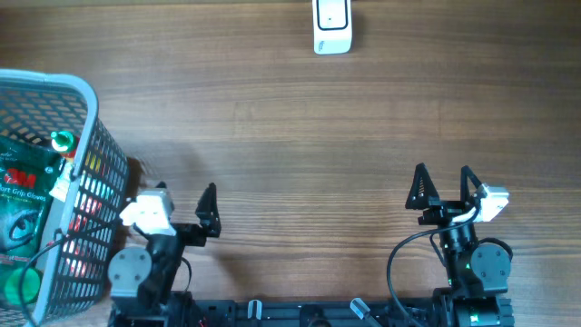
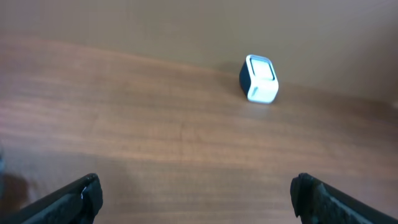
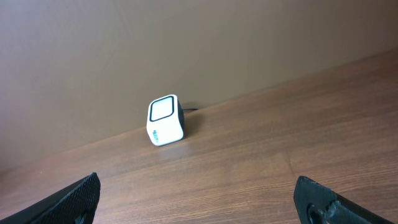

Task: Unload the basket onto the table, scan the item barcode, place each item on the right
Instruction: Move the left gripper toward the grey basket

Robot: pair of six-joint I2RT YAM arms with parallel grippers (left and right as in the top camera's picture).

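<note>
The white barcode scanner [image 1: 331, 25] stands at the table's far edge, its window facing me; it also shows in the left wrist view [image 2: 259, 79] and the right wrist view [image 3: 165, 120]. Items lie in the grey wire basket [image 1: 91, 100] at the left, among them a green glove package [image 1: 20, 195]; no barcode is visible. My left gripper [image 1: 186, 202] hovers open by the basket's right side, holding nothing [image 2: 196, 186]. At the near right my right gripper [image 1: 444, 177] is open and empty too [image 3: 197, 185].
The basket also holds a red packet [image 1: 91, 204] and a round green object [image 1: 23, 283]. Bare wooden tabletop [image 1: 309, 154] stretches between the grippers and the scanner. A dark cable runs behind the scanner.
</note>
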